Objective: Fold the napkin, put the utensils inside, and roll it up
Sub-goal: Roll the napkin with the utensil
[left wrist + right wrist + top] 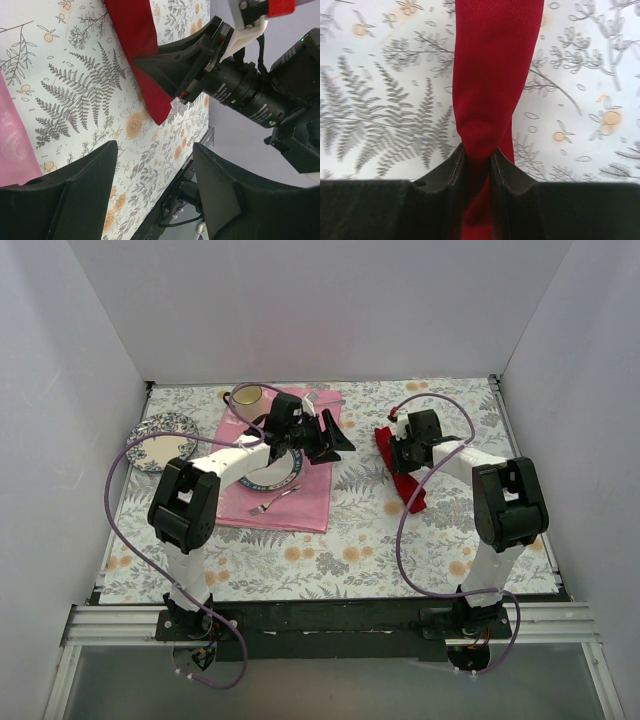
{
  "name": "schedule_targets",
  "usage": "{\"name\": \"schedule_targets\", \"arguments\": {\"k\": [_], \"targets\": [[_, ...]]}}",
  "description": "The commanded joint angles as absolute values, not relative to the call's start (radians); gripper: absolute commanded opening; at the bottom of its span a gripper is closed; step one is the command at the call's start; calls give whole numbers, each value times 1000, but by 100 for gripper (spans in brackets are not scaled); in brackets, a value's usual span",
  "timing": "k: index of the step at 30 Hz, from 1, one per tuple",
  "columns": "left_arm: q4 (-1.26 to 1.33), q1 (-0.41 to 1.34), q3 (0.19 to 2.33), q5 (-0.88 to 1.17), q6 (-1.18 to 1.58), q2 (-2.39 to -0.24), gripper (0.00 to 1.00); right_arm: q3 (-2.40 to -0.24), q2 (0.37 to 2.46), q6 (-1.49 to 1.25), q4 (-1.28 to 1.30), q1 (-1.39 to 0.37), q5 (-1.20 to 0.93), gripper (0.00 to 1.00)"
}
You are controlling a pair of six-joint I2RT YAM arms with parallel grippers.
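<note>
Napkin (pixel 408 492), deep red, gathered into a long narrow strip on the floral tablecloth (pixel 350 540), right of centre and well apart from the pink cloth (pixel 300 502). Pinched partway along by the right gripper (pixel 477 159), fingers pressed together on a fold of the cloth, with puckering at the squeeze. Soft, thin and light by the look of it: likely to droop from any single hold, to bunch rather than keep a crease, and to slide easily over the tablecloth. Probably better taken at a corner or free edge than at mid-strip, with a second hold to spread it flat before folding. Empty left gripper (pixel 155 195), fingers spread wide, hovering over bare tablecloth between the pink cloth and the napkin, pointed toward the red strip. Hard to tell where the napkin's corners lie, with the layers collapsed together and the middle of the strip hidden under the right gripper in the overhead view. No sign of a spoon with a dark patterned handle; only a plain fork (pixel 275 503) clearly readable on the pink cloth. Blue-rimmed plate (pixel 290 475) largely covered by the left arm, anything on it out of sight. Near end of the napkin cut off behind the fingers in the right wrist view.
</note>
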State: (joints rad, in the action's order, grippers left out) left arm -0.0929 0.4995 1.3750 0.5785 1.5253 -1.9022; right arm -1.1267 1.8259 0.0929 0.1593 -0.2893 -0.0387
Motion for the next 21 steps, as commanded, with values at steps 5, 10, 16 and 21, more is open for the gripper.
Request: {"name": "schedule_targets", "arguments": {"k": [5, 10, 16, 21], "targets": [[-46, 499, 1419, 669, 1545, -1954, 60, -1098, 1828, -208, 135, -218, -560, 9], [26, 502, 1437, 744, 1597, -2035, 55, -1059, 1865, -264, 57, -198, -647, 9], [41, 517, 1503, 756, 1611, -2101, 52, -1028, 1876, -273, 21, -195, -643, 10], [40, 520, 1597, 769, 1614, -2189, 48, -1038, 1868, -252, 52, -198, -585, 16]]}}
